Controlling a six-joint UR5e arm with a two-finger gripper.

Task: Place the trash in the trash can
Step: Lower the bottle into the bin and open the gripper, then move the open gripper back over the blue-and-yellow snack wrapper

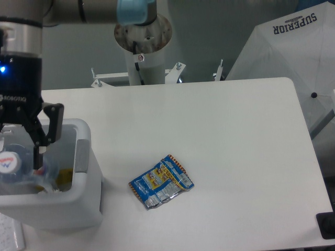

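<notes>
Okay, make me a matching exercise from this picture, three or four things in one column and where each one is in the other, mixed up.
Things:
1. crushed bottle
2. snack wrapper
3. trash can
4. gripper

Places:
A. lying flat on the table, right of the bin
B. standing at the table's left edge
C. over the bin's opening, at the picture's left edge
D. held between the fingers, above the bin's inside

Pairs: 1-D, 2-A, 3-B, 4-C
</notes>
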